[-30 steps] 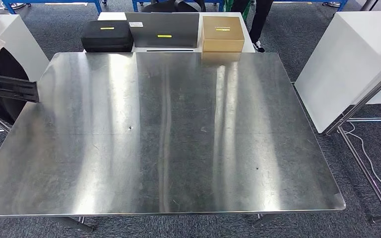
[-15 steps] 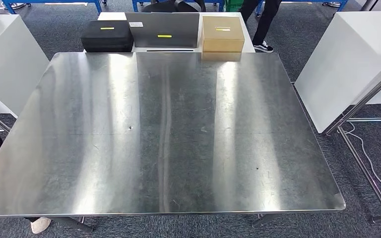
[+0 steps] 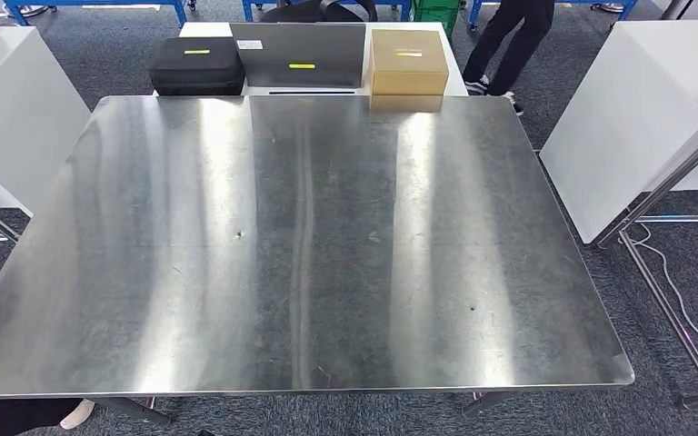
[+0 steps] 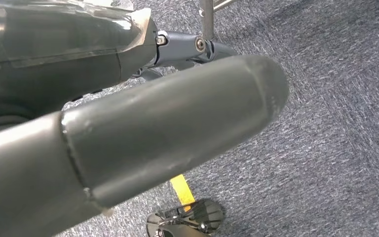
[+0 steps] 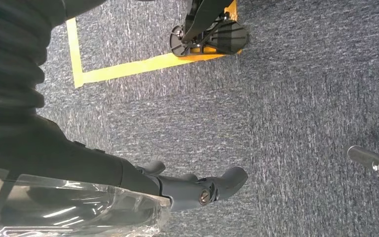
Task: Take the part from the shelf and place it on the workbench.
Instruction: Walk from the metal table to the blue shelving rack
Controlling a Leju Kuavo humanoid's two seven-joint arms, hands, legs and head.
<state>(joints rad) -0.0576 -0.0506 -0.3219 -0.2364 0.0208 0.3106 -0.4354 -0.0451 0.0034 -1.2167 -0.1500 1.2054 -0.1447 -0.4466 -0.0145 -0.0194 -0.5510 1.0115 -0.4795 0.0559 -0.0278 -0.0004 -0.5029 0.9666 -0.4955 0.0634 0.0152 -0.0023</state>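
Note:
The steel workbench [image 3: 327, 245] lies broad and bare in front of me in the head view. My left hand [image 4: 168, 128] hangs low over the grey carpet, its thick grey thumb stretched out across the left wrist view with nothing in it. Over the same carpet hangs my right hand [image 5: 197, 187], its dark fingers [image 5: 229, 178] loosely extended and holding nothing.
Behind the bench a white table carries a black case [image 3: 196, 65], a grey flat case [image 3: 298, 54] and a tan box [image 3: 408, 62]. White blocks stand at left [image 3: 9, 100] and right [image 3: 636, 109]. A metal frame [image 3: 673, 182] stands at right. A person's legs [image 3: 509, 36] are at the back.
The person at the left edge holding a dark flat item has gone from there. The person at the back has walked to the right. My view has not shifted.

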